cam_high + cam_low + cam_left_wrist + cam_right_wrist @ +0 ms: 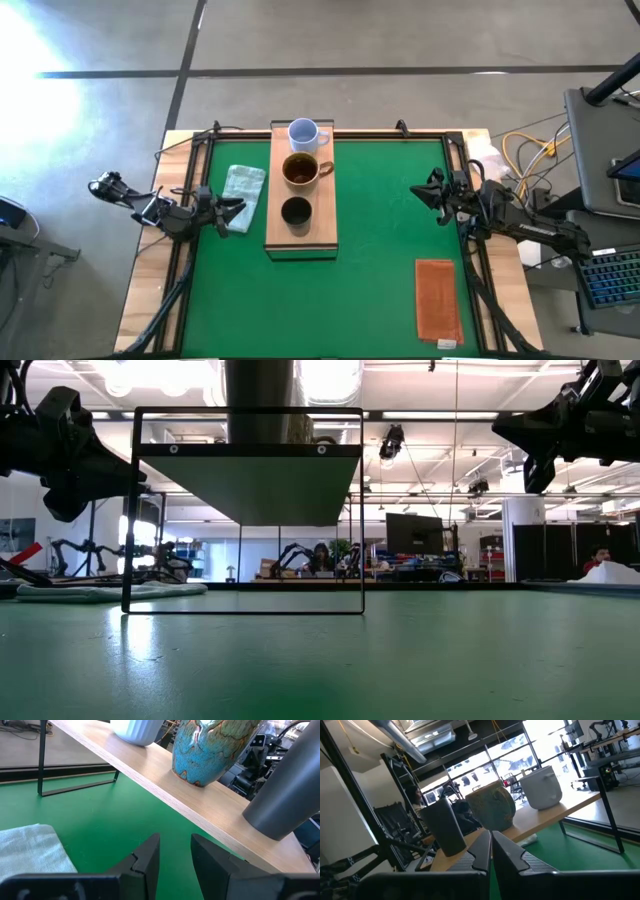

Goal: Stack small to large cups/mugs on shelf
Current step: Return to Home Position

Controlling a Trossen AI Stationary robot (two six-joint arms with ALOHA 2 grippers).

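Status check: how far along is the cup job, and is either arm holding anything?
Done: the pale blue-white mug, brown mug and black cup stand in a row on the shelf. In hand: nothing. The left gripper, open, sits beside the shelf by the cloth. The right gripper, shut, hangs over the green table. Both are empty. Left: probably only parking the arms.

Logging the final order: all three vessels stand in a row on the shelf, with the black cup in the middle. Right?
Not quite. The brown mug is in the middle; the black cup stands at one end of the row on the shelf, the pale blue-white mug at the other. The high view shows it.
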